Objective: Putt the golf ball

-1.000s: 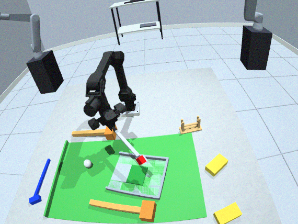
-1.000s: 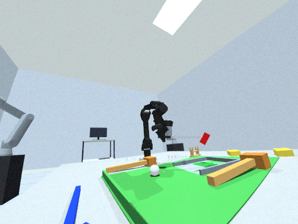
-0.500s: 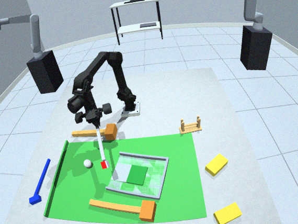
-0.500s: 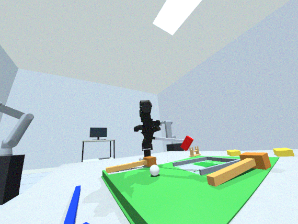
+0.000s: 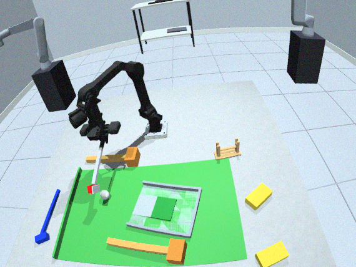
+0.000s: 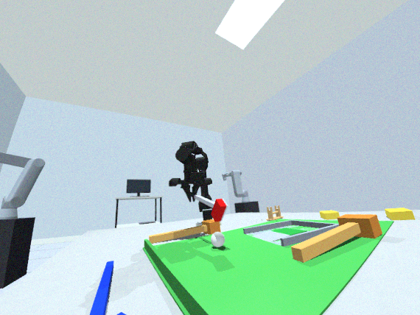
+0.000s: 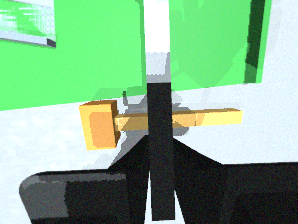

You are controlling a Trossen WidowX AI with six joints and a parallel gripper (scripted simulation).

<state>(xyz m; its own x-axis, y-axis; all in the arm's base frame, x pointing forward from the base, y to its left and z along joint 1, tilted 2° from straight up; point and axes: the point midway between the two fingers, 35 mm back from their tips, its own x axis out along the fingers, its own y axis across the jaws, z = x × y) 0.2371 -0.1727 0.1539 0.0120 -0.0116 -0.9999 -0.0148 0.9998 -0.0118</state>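
Observation:
My gripper [image 5: 102, 141] [image 6: 194, 196] [image 7: 156, 139] is shut on the dark grip of the red putter and holds it pointing down over the back left part of the green mat [image 5: 218, 218] [image 6: 258, 272] [image 7: 90, 50]. The putter's white shaft [image 5: 97, 165] [image 7: 156, 30] ends in the red head [image 5: 90, 189] [image 6: 219, 209], which hangs a little above the mat, just left of the white golf ball [image 5: 105, 194] [image 6: 217, 239]. The raised green [image 5: 163, 208] [image 6: 291, 231] sits in a grey-framed ramp block [image 5: 168, 186] to the right of the ball.
An orange mallet [image 5: 125, 157] [image 6: 184, 232] [image 7: 100, 125] lies at the mat's back edge under the gripper; another orange mallet [image 5: 150, 247] [image 6: 328, 239] lies at the front. A blue putter [image 5: 47, 218] [image 6: 103, 291] lies left of the mat. Two yellow blocks [image 5: 258, 195] [image 5: 272, 253] and a small wooden fence [image 5: 228, 150] are on the right.

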